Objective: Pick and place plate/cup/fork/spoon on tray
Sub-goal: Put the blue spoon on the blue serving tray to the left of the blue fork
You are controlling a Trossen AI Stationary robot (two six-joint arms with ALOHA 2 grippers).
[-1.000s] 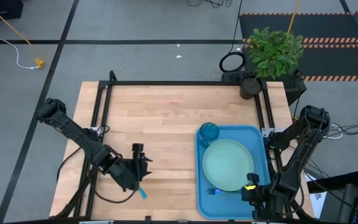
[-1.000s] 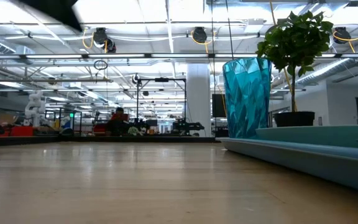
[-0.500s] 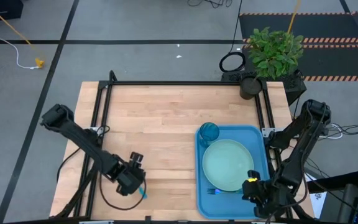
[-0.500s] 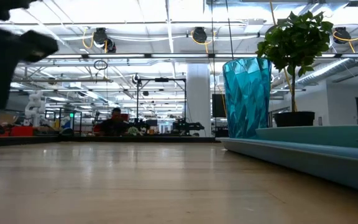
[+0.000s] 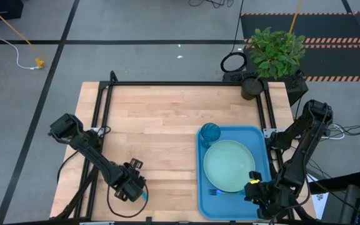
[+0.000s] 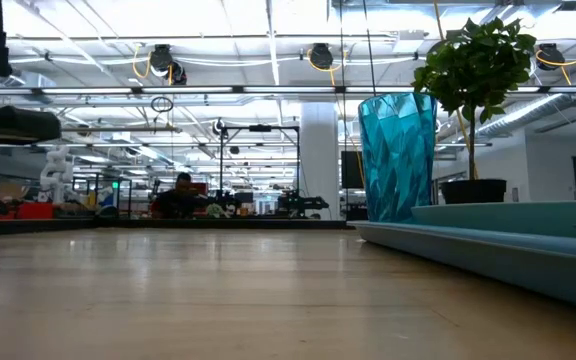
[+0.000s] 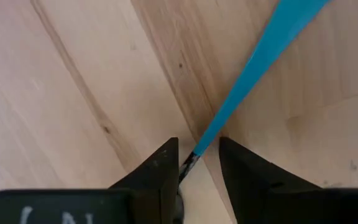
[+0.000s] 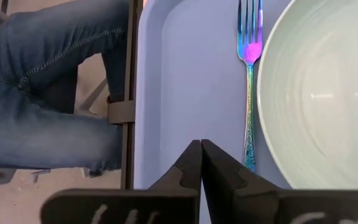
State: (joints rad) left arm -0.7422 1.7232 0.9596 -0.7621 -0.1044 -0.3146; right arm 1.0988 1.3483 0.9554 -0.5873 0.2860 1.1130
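Note:
The spoon lies flat on the wood near the table's near edge. Its light blue handle runs away from my left gripper. That gripper points down, open, with one finger on each side of the spoon's dark neck. The mint-green plate, the teal cup and the fork all rest on the blue tray. My right gripper is shut and empty, above the tray's near right part beside the fork. My left gripper comes at the spoon from above, pointing down, its fingers on either side of the spoon where the blue handle meets the dark neck. The spoon lies flat on the table. I cannot tell whether a finger touches it.
A potted plant stands at the table's far right corner. Black frame rails run along the table's far and side edges. A person's legs in jeans show beyond the tray's rim. Bare wood lies between the spoon and the tray.
My left gripper has gone toward the table's near edge and down onto the spoon, tipping until its fingers point down. The spoon has stayed where it was.

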